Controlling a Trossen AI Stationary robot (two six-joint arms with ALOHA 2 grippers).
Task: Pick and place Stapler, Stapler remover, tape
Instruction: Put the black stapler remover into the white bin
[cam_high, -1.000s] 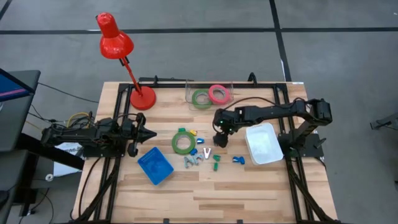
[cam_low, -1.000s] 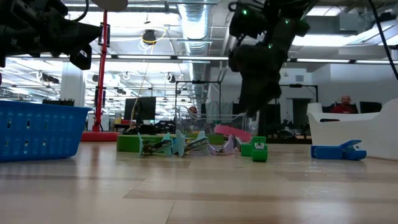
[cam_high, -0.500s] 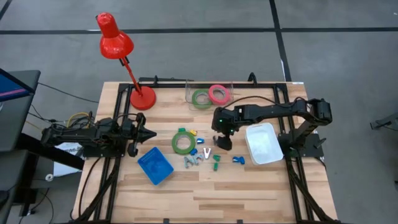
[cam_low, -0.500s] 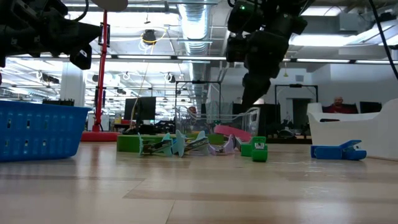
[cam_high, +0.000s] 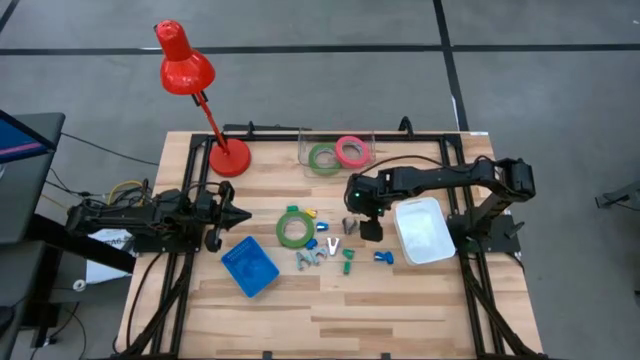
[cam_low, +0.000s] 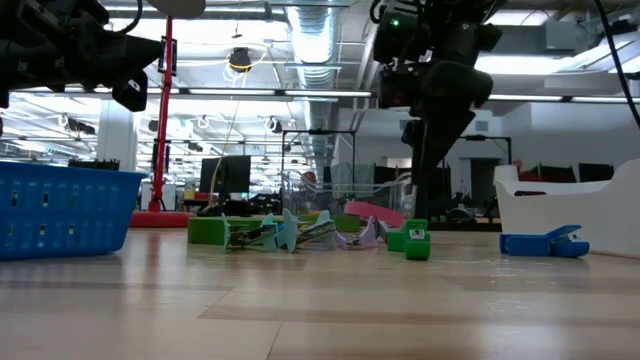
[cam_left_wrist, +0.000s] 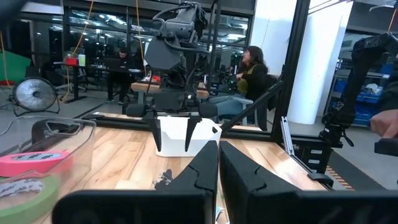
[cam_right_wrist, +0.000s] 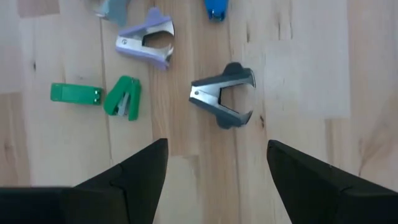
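My right gripper hovers open over the table's middle, fingers pointing down, touching nothing. A dark grey staple remover lies flat on the wood just past its fingertips. Nearby lie a lilac staple remover, two small green staplers and a blue one. One green tape ring lies flat on the table. A green ring and a pink-red ring sit in a clear container at the far edge. My left gripper waits shut at the left.
A white bin stands just right of my right gripper. A blue basket sits near the left-middle. A red desk lamp stands at the far left corner. Bare wood lies along the near edge.
My right gripper has moved a little toward the table's right, toward the white bin, staying above the table. The dark grey staple remover now shows on the wood beside it. The left arm has kept still.
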